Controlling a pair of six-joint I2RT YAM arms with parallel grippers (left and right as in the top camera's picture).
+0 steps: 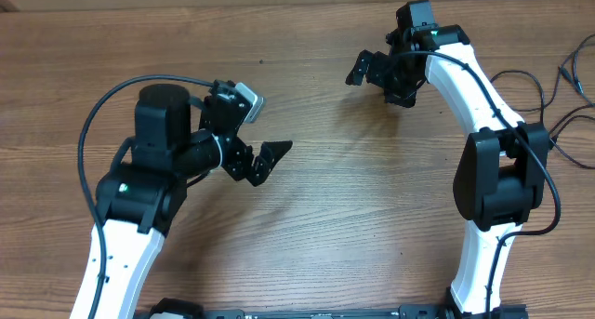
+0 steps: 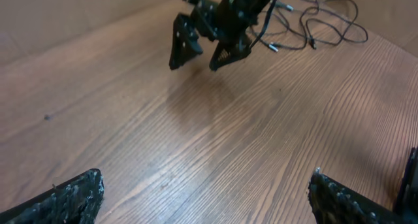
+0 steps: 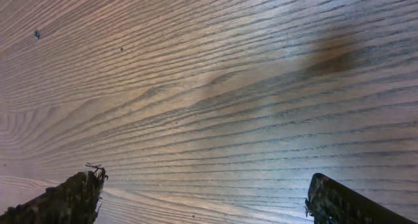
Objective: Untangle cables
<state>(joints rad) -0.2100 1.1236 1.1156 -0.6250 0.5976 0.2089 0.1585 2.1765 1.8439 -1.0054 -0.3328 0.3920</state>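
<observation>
Out past the right gripper (image 1: 369, 71), on the side away from the left arm, lie the cables (image 2: 313, 28): thin black cords in loose loops on the worktop (image 1: 316, 245), a silver-tipped plug or two showing, and nothing touching them.

Right arm (image 1: 483, 170) now. It rises from the near edge, its white link running up over the worktop, elbow bent, wrist turned inward. That points the right gripper away from the cables and toward the middle. It hangs over bare wood, jaws spread wide, nothing between them.

Across from the right gripper and well apart from it, the left arm (image 1: 139, 198) leans in from the near corner. Its wrist is cocked and the left gripper (image 1: 270, 161) is aimed at the right gripper. Jaws parted just as far, and empty too. Seen from its wrist, the two fingertips (image 2: 72, 198) sit far apart with only wood grain between them. Neither gripper touches the worktop.
</observation>
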